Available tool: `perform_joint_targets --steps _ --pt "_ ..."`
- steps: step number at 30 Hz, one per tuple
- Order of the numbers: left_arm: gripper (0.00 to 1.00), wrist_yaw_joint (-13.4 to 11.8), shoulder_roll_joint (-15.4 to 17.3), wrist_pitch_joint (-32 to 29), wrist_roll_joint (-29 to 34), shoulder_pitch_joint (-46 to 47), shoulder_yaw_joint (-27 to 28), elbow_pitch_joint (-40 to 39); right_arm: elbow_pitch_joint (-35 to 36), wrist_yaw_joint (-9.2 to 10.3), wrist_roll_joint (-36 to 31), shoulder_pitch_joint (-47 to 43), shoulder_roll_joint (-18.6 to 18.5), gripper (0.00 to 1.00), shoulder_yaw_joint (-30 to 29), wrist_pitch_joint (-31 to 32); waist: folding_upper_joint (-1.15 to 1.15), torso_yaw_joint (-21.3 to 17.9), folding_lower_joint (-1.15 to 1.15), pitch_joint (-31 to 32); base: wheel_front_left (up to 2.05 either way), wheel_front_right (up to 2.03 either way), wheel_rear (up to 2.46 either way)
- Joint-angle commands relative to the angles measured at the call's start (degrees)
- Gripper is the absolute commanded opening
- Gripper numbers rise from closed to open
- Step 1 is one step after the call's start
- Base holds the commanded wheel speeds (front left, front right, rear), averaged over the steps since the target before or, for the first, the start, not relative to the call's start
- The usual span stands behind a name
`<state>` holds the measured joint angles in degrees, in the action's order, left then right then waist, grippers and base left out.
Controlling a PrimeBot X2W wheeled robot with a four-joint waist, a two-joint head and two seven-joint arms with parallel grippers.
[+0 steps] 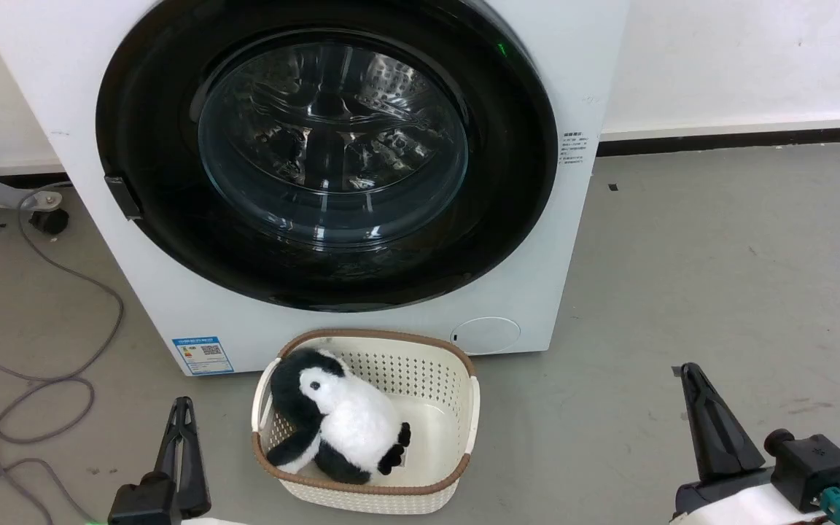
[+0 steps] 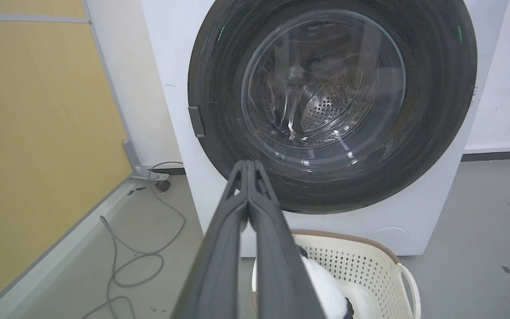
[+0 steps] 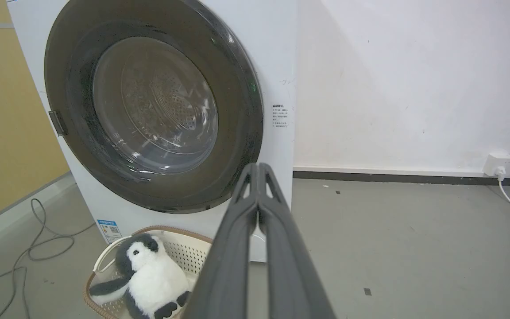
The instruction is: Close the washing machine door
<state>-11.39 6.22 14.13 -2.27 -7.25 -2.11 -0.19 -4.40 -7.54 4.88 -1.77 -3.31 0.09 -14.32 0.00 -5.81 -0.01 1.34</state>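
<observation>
Seeing washing machine (image 1: 135, 277) on floor (image 1: 719, 255), back to wall (image 1: 741, 58). Washing machine door (image 1: 325, 146) flush in its front, closed. Cream basket (image 1: 464, 408) on floor just before machine's bottom edge, plush penguin (image 1: 340, 419) inside. Left tool (image 1: 184, 405) and right tool (image 1: 688, 370) clamped together, empty, well apart from door.

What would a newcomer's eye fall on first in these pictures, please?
The large round black-rimmed washing machine door, apparently shut against the white washing machine, dominates the top of the head view. On the grey floor just in front stands a cream basket holding a black-and-white plush penguin. The left gripper and right gripper rest shut at the lower corners.
</observation>
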Motion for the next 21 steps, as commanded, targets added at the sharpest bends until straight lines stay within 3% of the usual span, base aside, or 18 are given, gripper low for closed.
perform_joint_targets --steps 1,21 --pt "0.00 0.40 -0.12 -0.18 0.11 0.34 0.11 0.01 0.23 0.00 -0.24 0.09 0.02 0.00 0.00 0.32 0.00 0.06 0.01 -0.02 0.00 0.00 0.00" --pt "0.00 2.24 -0.66 -2.52 0.47 1.49 0.45 0.04 0.93 0.01 -1.02 0.37 0.09 0.00 -0.02 2.67 0.00 1.03 0.01 -0.24 0.00 0.00 0.00"
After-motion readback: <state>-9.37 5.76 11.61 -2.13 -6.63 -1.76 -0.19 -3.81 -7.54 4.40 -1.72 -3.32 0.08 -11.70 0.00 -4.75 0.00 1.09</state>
